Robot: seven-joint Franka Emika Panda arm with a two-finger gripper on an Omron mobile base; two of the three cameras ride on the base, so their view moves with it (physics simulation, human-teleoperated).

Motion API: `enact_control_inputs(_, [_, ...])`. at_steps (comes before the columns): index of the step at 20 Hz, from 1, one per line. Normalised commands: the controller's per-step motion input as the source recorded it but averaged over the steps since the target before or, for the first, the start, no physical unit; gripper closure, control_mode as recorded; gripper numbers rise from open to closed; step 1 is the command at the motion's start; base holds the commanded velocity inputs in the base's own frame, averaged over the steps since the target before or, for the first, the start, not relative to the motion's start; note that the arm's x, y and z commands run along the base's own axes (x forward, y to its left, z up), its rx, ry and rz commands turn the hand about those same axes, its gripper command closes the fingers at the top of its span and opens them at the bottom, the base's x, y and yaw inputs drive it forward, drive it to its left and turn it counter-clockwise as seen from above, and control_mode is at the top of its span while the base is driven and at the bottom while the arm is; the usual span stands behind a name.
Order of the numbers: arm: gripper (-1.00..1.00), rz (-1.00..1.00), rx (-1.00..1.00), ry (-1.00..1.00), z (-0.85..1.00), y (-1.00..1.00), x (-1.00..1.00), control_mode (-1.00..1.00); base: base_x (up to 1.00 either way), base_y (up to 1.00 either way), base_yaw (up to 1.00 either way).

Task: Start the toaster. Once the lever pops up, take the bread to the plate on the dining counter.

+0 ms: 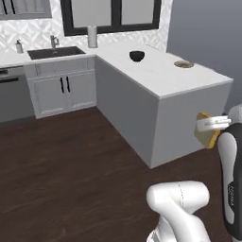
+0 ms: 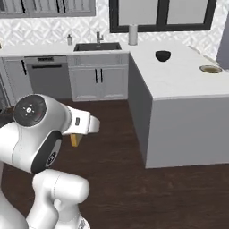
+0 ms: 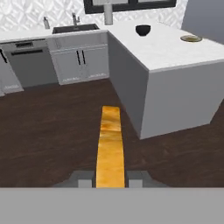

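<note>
The bread [image 3: 110, 148] stands edge-up between the gripper's [image 3: 110, 180] fingers, clamped on both flat faces, out over open dark wood floor [image 1: 71, 160]. Ahead, the dining counter [image 3: 175, 57] presents a near corner and a sheer grey end wall. The plate [image 3: 191, 39] sits near its far right edge, well apart from the dark bowl [image 3: 142, 30].
</note>
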Motion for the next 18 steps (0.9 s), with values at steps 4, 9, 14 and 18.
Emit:
enact_control_inputs(4, [1.0,0.0,0.0,0.0,0.0,0.0,0.0,1.0,0.62,-0.52,-0.49])
enact_control_inputs(9, [1.0,0.0,0.0,0.0,0.0,0.0,0.0,1.0,0.52,-0.5,-0.54])
enact_control_inputs(14, [1.0,0.0,0.0,0.0,0.0,0.0,0.0,1.0,0.76,-0.46,-0.46])
enact_control_inputs(18, [1.0,0.0,0.0,0.0,0.0,0.0,0.0,1.0,1.0,-0.51,-0.23])
